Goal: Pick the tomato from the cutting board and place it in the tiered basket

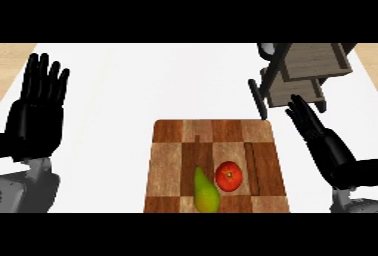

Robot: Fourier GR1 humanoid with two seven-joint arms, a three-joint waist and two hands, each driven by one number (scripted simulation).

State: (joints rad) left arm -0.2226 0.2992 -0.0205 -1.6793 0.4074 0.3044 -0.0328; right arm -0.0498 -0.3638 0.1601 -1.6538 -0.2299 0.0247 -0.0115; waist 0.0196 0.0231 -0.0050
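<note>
A red tomato [229, 176] lies on the checkered wooden cutting board [177, 150], near its front right part. Right beside it, to the left, lies a green pear [204, 192]. The tiered basket [304, 75], dark-framed with wooden shelves, stands at the back right of the white counter. My right hand [325, 142] is open, fingers straight, just right of the board's edge and in front of the basket, apart from the tomato. My left hand [35, 112] rests open at the left edge, fingers up.
The white counter [148, 85] stretches behind and to the left of the board. A tan surface shows beyond its far left corner [15, 60].
</note>
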